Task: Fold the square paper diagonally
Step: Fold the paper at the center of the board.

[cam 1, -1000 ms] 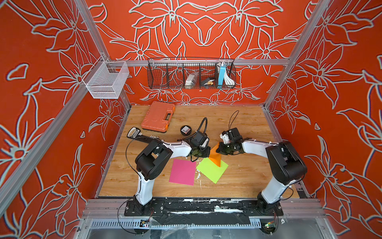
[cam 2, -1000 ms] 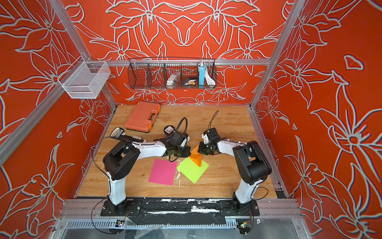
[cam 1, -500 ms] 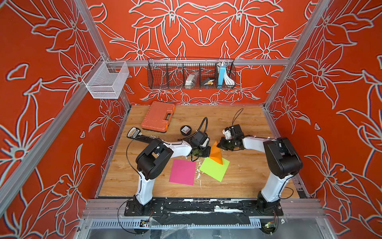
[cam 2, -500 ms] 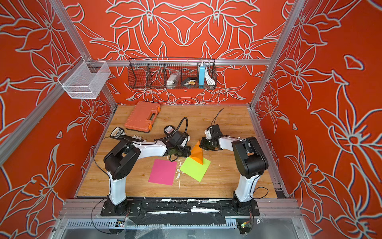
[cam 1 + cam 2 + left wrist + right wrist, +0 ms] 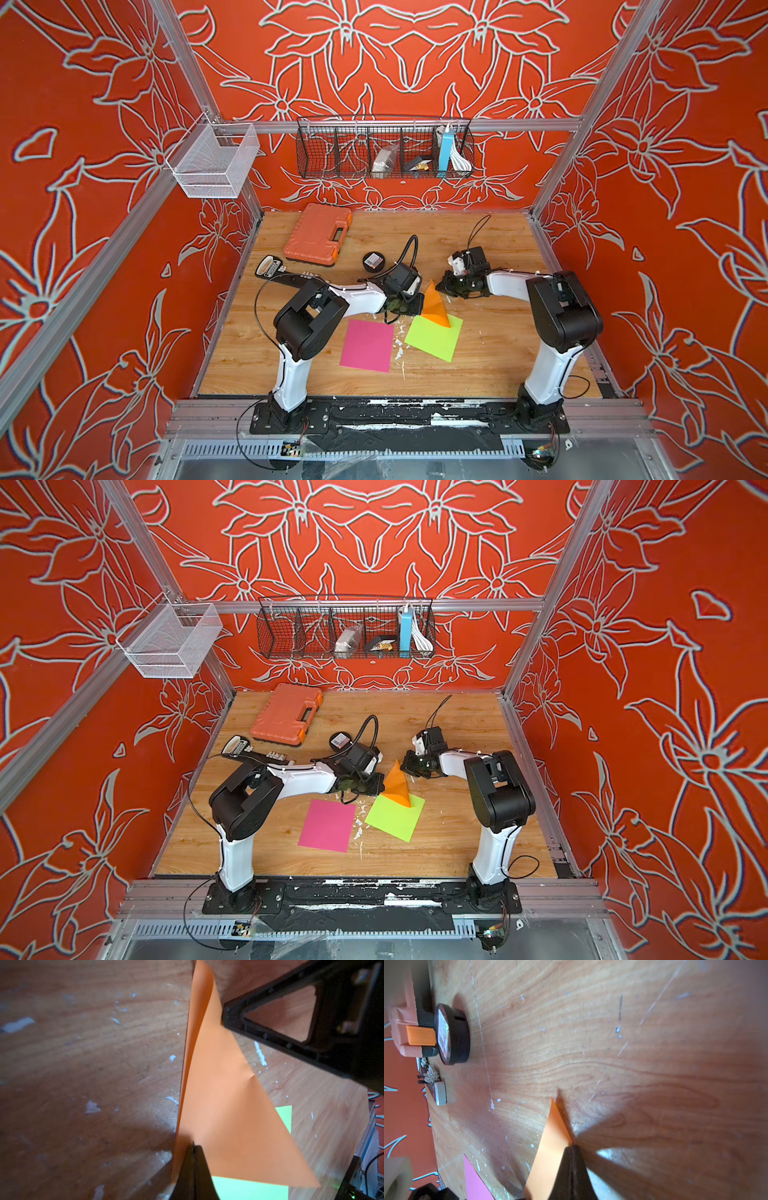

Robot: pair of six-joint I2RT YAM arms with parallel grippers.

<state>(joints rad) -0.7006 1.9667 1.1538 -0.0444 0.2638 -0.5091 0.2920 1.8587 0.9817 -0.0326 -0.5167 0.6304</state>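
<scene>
Left tool (image 5: pixel 412 308) and right tool (image 5: pixel 446 286) pinch orange paper (image 5: pixel 434 305); wire basket (image 5: pixel 320 154) holds blue box (image 5: pixel 445 148).

Half-folded: an orange square paper (image 5: pixel 434 305) stands up off the wooden table (image 5: pixel 498 365) near its middle, a triangular sail rising to a point. Both top views show the paper (image 5: pixel 397 786) with its lower corner over the far edge of a lime-green sheet (image 5: pixel 434 343). In the left wrist view the orange paper (image 5: pixel 228 1115) has two layers meeting loosely along one long edge, not pressed flat, with a faint dimple in its broad face. The right wrist view catches only a narrow pointed strip of the paper (image 5: pixel 550 1147).
</scene>
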